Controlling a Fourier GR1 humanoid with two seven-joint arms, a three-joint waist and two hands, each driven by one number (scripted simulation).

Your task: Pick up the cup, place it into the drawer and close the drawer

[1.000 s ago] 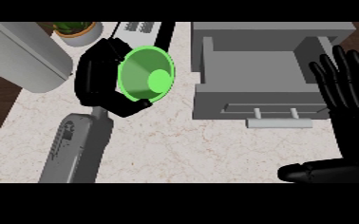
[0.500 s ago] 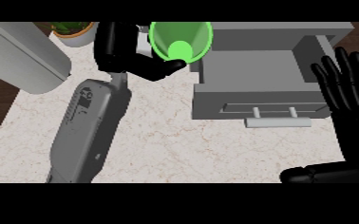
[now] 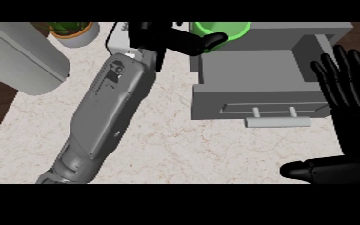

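The left hand's [image 3: 169,38] fingers [image 3: 211,40] curl round the green cup [image 3: 221,29], holding it at the far left corner of the open drawer [image 3: 256,71], its rim partly cut off at the far edge. The grey left forearm [image 3: 105,109] stretches across the marbled surface [image 3: 183,148]. The right hand [image 3: 345,90] rests at the right edge, fingers straight and spread, beside the drawer. A potted plant [image 3: 74,31] stands far left.

drawer [image 3: 253,71]: open, its inside bare, free from above | tabletop [image 3: 197,143]: open stretch in front | left edge: grey appliance [image 3: 28,62], potted plant [image 3: 74,31] | right: resting right robot hand [image 3: 345,90] beside drawer
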